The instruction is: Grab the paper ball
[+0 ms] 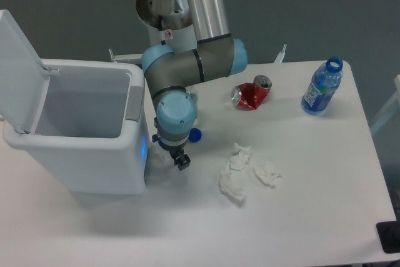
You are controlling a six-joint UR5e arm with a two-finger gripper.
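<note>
Several crumpled white paper balls lie on the white table (pixel 300 217). One paper ball (pixel 160 156) sits right beside the bin's front corner and is mostly hidden under my wrist. My gripper (pixel 179 161) points down directly over it, and only one dark fingertip (pixel 182 163) shows, so the jaw gap is hidden. Three more paper wads lie to the right: one (pixel 239 155) in the middle, one (pixel 267 173) further right, one (pixel 231 186) nearer the front.
An open white bin (pixel 75 154) with its lid raised stands at the left, close against my gripper. A crushed red can (pixel 252 94) and a blue water bottle (pixel 322 87) lie at the back right. A small blue cap (pixel 195 134) rests beside my wrist.
</note>
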